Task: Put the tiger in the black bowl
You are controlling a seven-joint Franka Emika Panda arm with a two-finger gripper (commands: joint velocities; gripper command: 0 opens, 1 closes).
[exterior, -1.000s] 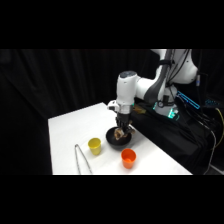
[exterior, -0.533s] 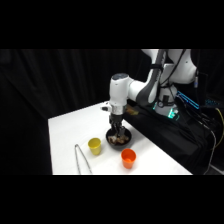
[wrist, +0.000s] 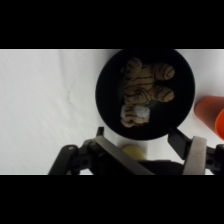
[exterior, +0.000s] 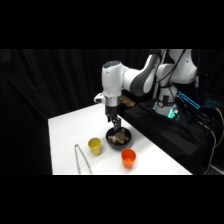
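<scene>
Pincer (wrist: 145,150) is hanging wide open just above the black bowl (wrist: 105,100), and we are seeing the tiger (wrist: 142,92) now lying loose inside it. We are judging the placement done, retreat remaining.

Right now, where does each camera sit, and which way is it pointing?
Side view: fixed beside the table, looking across and down; shows the arm and gripper above the black bowl.
Wrist view: on the wrist, looking straight down; the gripper linkage rises from the bottom edge, jaws open.
Both show the tiger in the black bowl and the orange cup.
</scene>
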